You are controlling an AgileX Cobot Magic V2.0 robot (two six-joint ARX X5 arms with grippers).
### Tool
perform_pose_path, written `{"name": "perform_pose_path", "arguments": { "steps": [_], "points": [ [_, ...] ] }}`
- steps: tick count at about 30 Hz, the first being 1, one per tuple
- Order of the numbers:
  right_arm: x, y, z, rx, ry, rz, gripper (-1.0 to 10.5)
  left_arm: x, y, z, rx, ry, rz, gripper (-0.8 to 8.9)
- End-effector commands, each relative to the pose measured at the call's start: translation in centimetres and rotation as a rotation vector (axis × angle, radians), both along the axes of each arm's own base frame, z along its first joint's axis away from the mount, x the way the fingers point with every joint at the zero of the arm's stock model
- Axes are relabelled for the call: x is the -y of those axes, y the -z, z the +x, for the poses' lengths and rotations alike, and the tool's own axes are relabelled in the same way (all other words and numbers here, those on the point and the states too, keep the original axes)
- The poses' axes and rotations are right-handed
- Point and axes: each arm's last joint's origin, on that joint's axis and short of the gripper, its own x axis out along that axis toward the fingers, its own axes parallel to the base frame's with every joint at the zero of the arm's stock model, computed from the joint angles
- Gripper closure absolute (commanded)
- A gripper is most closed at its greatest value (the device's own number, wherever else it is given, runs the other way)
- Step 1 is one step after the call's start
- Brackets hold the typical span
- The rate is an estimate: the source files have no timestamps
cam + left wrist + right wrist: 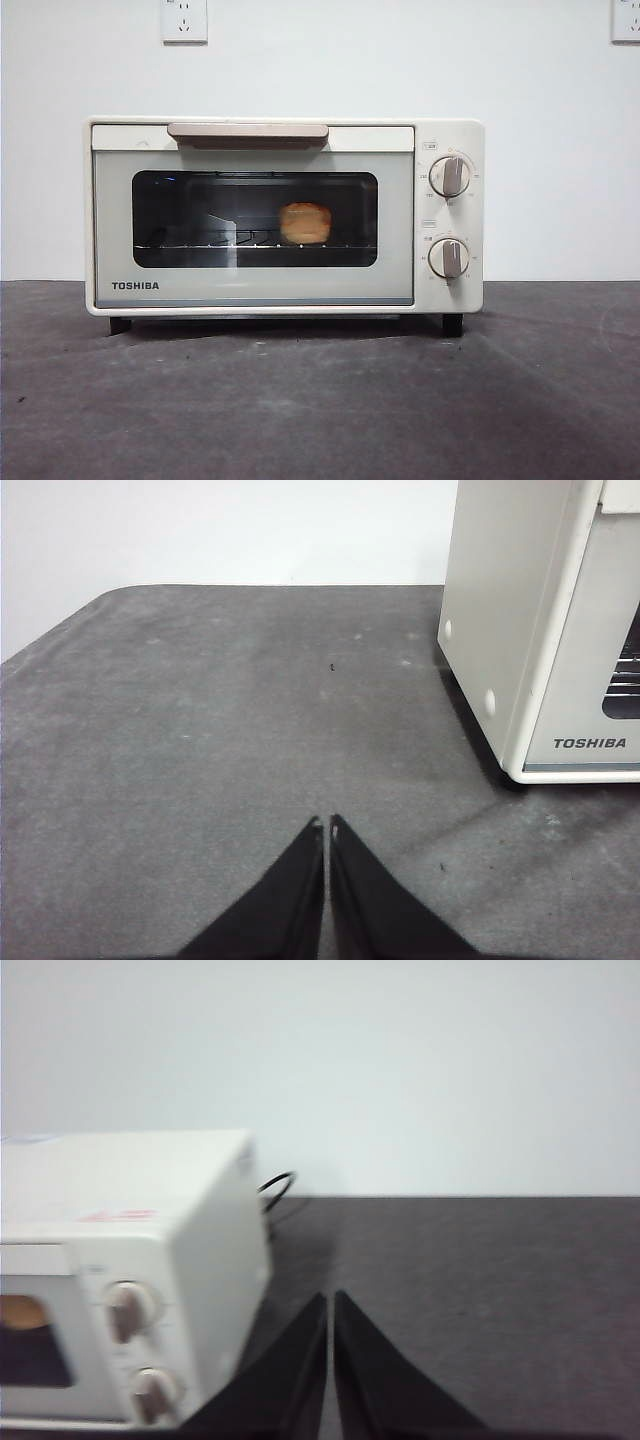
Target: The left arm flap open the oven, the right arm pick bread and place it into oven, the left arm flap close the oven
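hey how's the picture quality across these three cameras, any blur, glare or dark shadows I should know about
Front view: sharp and evenly lit; the oven casts a dark shadow beneath itself, and faint reflections streak the glass beside the bread. Left wrist view: fairly crisp, TOSHIBA lettering readable, left end effector shut above the table. Right wrist view: soft and blurred, knobs smeared, right end effector shut.

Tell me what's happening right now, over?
Left gripper and right gripper shut, empty, off the toaster oven. Bread inside, door closed. Nothing blocking.

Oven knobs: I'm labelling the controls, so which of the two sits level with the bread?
The upper knob does not; the lower knob sits nearer the bread and the wire rack's height.
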Motion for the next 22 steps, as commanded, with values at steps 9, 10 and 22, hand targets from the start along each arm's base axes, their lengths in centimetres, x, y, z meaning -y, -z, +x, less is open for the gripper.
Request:
{"name": "perform_pose_path", "arguments": {
  "steps": [9,10,22],
  "points": [
    [0.8,7.2,-0.6,0.017,0.08,-0.011,9.4,0.0,0.7,0.1,-0.025,-0.006,-0.002,7.94],
    [0.8,7.7,-0.6,0.012,0.08,-0.011,9.4,0.0,0.7,0.1,-0.025,-0.006,-0.002,7.94],
    [0.8,10.8,-0.5,-0.055,0.082,-0.013,9.4,0.0,0.7,0.1,-0.025,-0.006,-0.002,7.94]
  ]
}}
